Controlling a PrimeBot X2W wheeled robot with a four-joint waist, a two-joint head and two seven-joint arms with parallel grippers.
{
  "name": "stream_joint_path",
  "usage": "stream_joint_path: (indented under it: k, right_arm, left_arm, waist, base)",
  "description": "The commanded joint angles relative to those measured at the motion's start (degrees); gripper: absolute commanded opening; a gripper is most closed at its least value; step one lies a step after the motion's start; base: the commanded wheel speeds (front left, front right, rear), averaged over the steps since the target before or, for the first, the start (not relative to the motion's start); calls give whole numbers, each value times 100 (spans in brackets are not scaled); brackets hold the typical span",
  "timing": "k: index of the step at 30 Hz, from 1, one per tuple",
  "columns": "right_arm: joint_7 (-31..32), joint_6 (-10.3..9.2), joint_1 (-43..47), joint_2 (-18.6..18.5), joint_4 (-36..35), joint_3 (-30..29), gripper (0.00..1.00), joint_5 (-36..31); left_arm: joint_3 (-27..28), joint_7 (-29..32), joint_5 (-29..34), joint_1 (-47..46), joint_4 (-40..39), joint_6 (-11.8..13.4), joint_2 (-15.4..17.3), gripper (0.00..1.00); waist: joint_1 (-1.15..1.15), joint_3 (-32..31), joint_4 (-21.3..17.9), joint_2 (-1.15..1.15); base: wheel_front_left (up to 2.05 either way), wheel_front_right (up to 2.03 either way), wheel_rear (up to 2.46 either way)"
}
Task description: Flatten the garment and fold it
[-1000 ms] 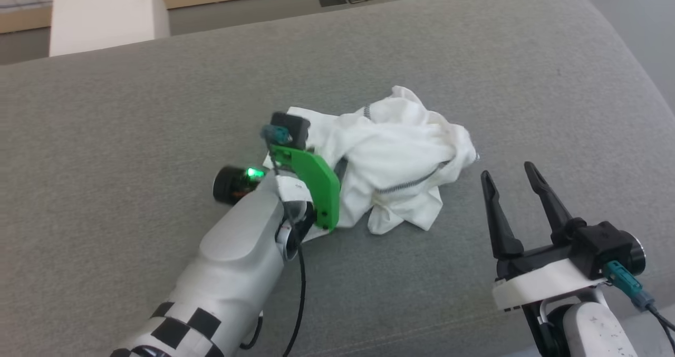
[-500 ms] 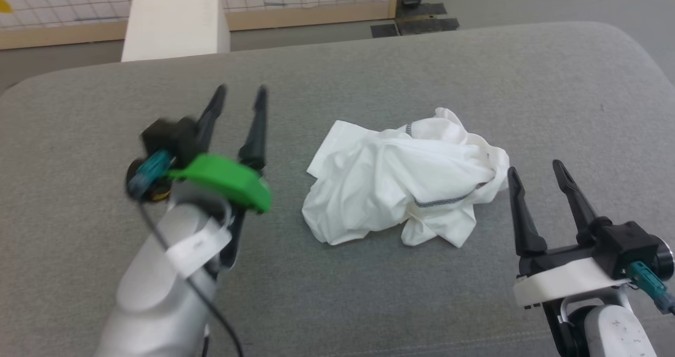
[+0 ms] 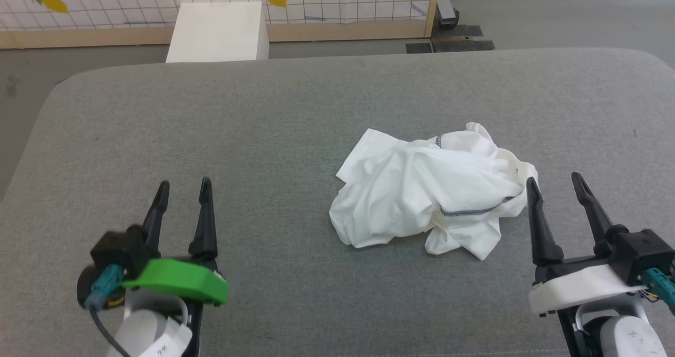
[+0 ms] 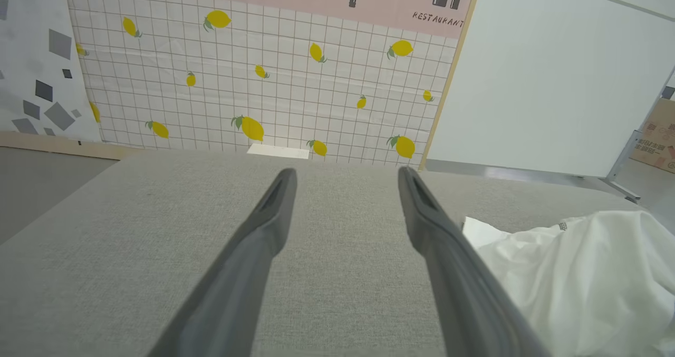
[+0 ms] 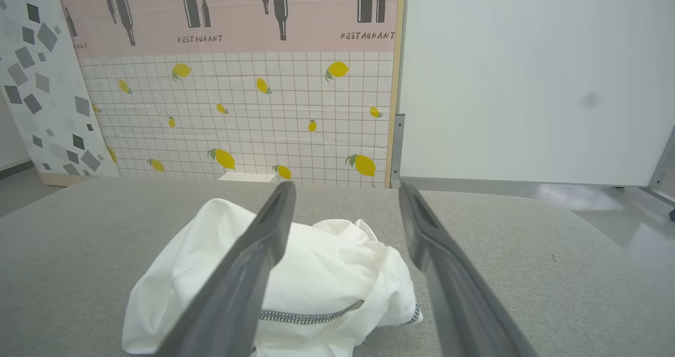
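- Head view: the garment (image 3: 422, 193) lies in a crumpled white heap on the grey cushion (image 3: 263, 125), right of centre, with a line of grey stitching showing along its near side. A second ago the left end effector (image 3: 184, 183) was down on the heap's left edge. It has now drawn back to the near left, well apart from the cloth, fingers spread and empty. The right end effector (image 3: 552, 180) sits just beside the heap's right edge, also spread and holding nothing. The camera itself has tilted up, so the heap's shift in the picture isn't the cloth moving.
- Left wrist view: the left end effector (image 4: 346, 171) points across the bare grey cushion (image 4: 132, 241) toward a lemon-patterned wall (image 4: 263, 83). The garment (image 4: 580, 272) is off to its right, untouched.
- Right wrist view: the right end effector (image 5: 346, 186) looks straight over the garment (image 5: 337, 272), which is bunched beneath its spread fingers.
- To my eye the shirt has been let go and is hardly flatter. Flattening has barely begun, and a fresh grab at a hem or shoulder looks due.
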Motion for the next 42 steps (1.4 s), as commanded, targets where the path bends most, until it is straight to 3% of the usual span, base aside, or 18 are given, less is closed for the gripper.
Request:
stream_joint_path:
  k: [1,8,20,21,22,23,32,39,42]
  right_arm:
    - [46,-10,69,2,24,-52,100,38]
    - [758,-10,-174,2,447,-609,100,135]
    - [3036,-10,-1604,2,2119,-846,100,213]
    - [3142,-10,-1701,2,2212,-862,94,211]
    - [3214,-10,-1766,2,2275,-859,29,192]
    - [3262,-10,-1830,2,2322,-861,0,163]
    - [2898,-10,-2185,2,1977,-1580,0,-307]
    - [2881,-10,-2786,-6,785,-2461,0,-1089]
    - [2895,-10,-3105,-172,274,-2637,0,-1380]
  left_arm:
    - [86,-20,96,171,-74,-52,-80,100]
    - [350,-20,355,436,-269,-190,-355,100]
    - [485,-20,612,214,-230,-488,-660,100]
    - [499,-20,625,191,-222,-508,-679,100]
    - [512,-20,632,170,-213,-524,-694,100]
    - [528,-20,643,149,-198,-544,-710,100]
    - [652,-20,714,104,-125,-635,-812,100]
    - [685,-20,752,128,-134,-684,-858,100]
    - [666,-20,756,129,-125,-698,-871,100]
  waist:
    - [0,-15,25,0]
    - [0,54,106,0]
    - [0,448,337,0]
    - [0,485,361,0]
    - [0,505,377,0]
    - [0,521,392,0]
    - [0,474,417,0]
    - [0,414,384,0]
    - [0,421,390,0]
  base:
    - [0,0,0]
    - [0,0,0]
    - [0,0,0]
    - [0,0,0]
    - [0,0,0]
    - [0,0,0]
    - [0,0,0]
    - [0,0,0]
    - [0,0,0]
